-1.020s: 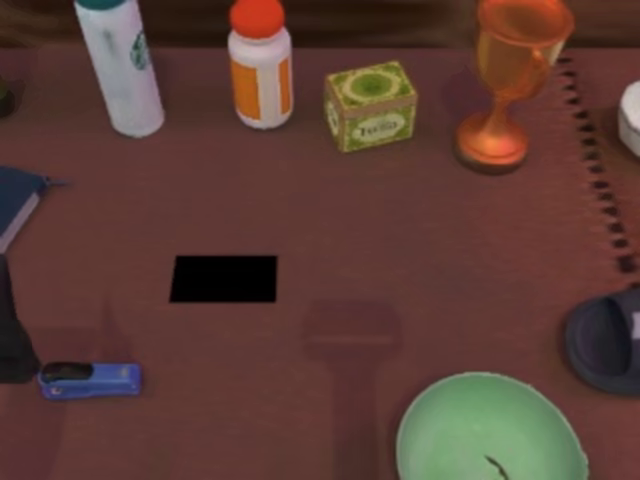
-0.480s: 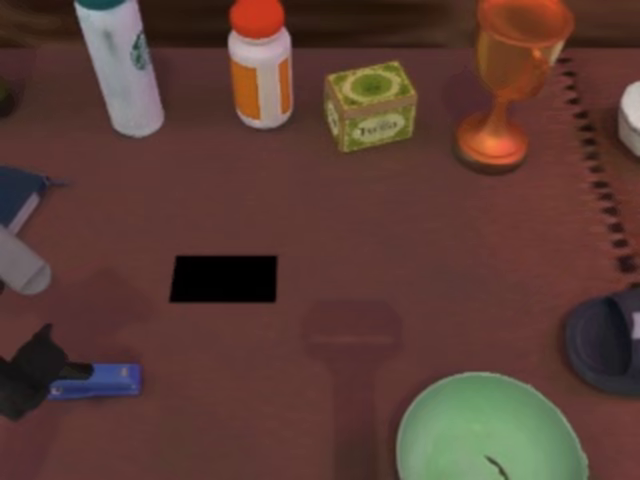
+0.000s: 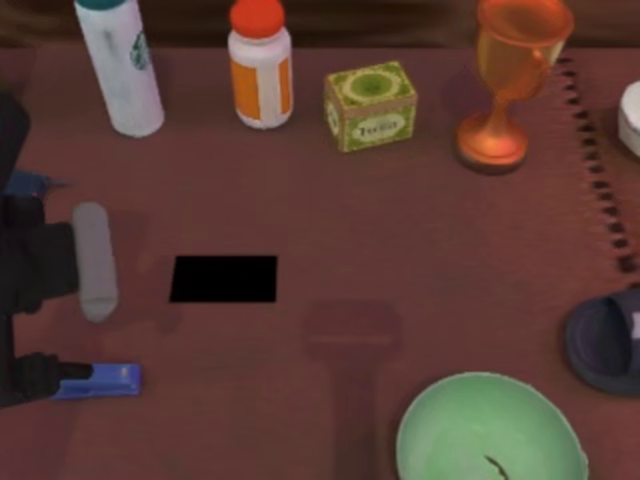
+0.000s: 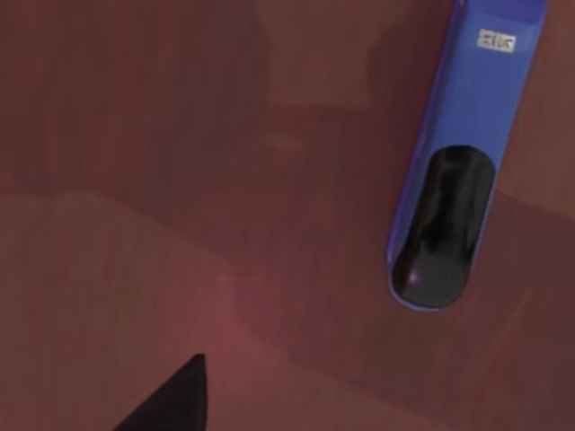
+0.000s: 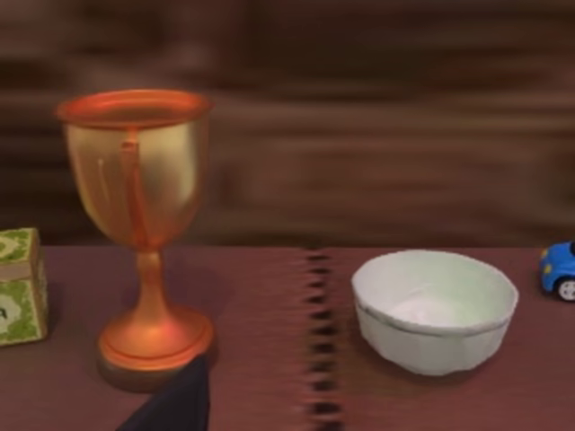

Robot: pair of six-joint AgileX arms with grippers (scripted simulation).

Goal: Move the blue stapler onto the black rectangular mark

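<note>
The stapler [image 3: 108, 380] is a slim, shiny blue bar with a rounded black end [image 4: 442, 224]. It lies flat on the dull brown table [image 3: 400, 250], near the left edge and close to the front. The left gripper [image 3: 40, 375], a dark blocky shape, sits right over the stapler's black end, but I cannot tell if its fingers are apart or together. The mark [image 3: 223, 279] is a flat black rectangle with sharp corners. It lies bare, up and to the right of the stapler, a bit apart from it. The right gripper is not seen from above; its camera looks at a glossy orange cup [image 5: 139, 224] and a smooth white bowl [image 5: 434, 310].
</note>
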